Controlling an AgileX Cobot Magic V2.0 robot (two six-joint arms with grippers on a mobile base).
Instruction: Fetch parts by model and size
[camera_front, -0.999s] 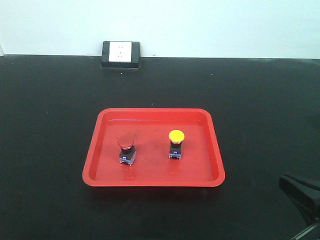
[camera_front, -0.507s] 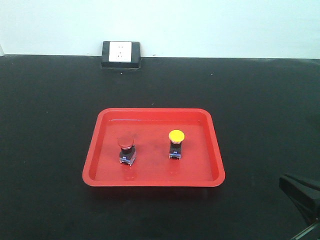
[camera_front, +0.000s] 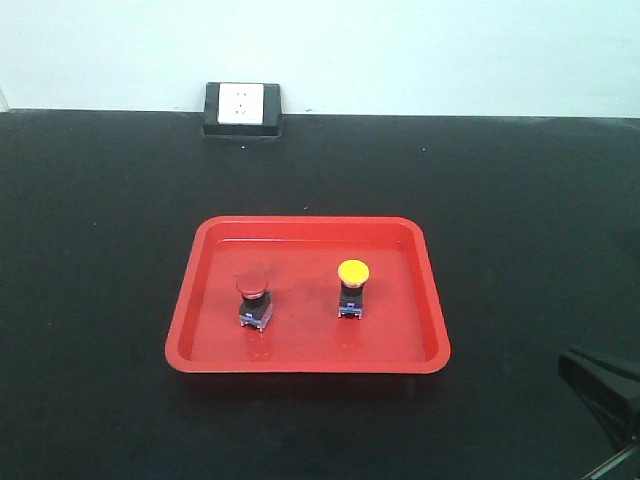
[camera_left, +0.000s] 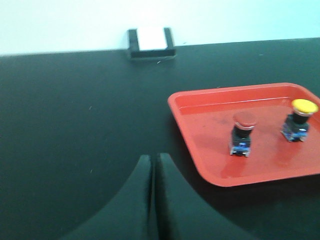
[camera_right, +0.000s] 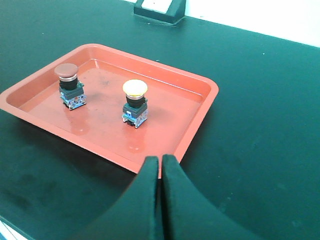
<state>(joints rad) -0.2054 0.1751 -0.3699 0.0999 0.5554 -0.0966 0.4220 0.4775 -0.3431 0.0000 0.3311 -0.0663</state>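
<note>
Both grippers are pressed shut with nothing between their fingers. The left gripper (camera_left: 152, 162) hangs over bare black table (camera_front: 100, 250), off to the left of the red tray (camera_left: 210, 175) and clear of it. The right gripper (camera_right: 161, 162) hangs over bare table off to the right of the tray, clear of its near corner, its dark tips meeting in a thin seam; from the front only a black edge of that arm (camera_front: 600, 385) pokes in at the lower right. Inside the tray stand the two buttons, upright and well apart from each other: the red button (camera_front: 253, 298) on the left, the yellow button (camera_front: 351, 286) on the right. Neither is touched. Farther back, against the pale wall, a white socket (camera_front: 241, 107) in a black frame rests on the table's far edge.
</note>
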